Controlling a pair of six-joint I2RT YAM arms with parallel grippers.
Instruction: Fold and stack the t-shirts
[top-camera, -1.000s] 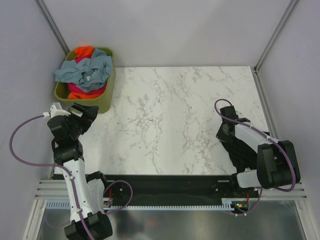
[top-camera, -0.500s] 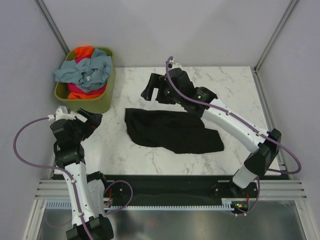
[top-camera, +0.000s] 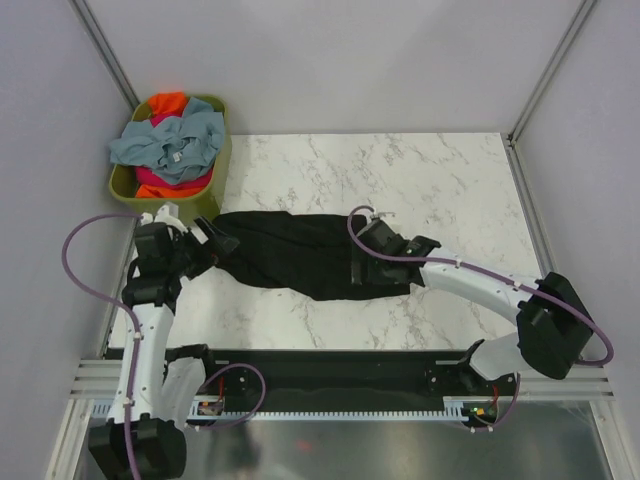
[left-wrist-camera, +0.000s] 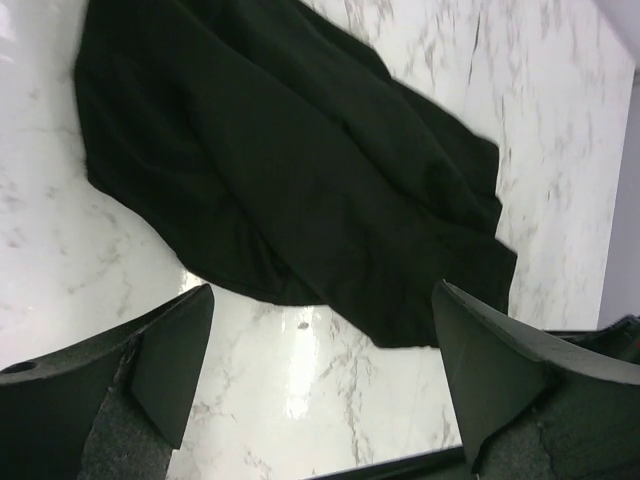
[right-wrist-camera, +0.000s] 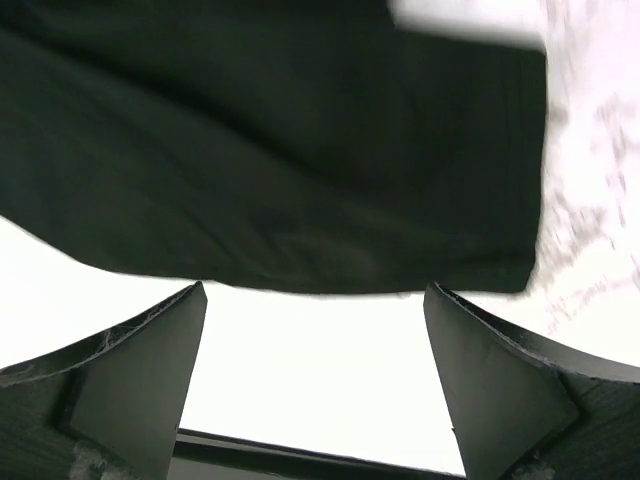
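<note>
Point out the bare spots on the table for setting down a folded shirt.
Widest: table between black t-shirt and back wall, right of the basket. Narrower strip between shirt and near rail. Crowded at left, where basket, left gripper and shirt meet.

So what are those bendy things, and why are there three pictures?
They are two robot arms, a left arm and a right arm. Each ends in a two-fingered pincer called a gripper. The big picture looks down from above, with the arms bolted at the bottom edge. The other two pictures come from small cameras on the wrists, so you look out past the dark fingers of the left gripper and the right gripper. A crumpled black t-shirt lies on the marble table. Both grippers are at the shirt, open, holding nothing. At the far left stands a green basket with a grey-blue shirt, an orange shirt and a pink shirt.
</note>
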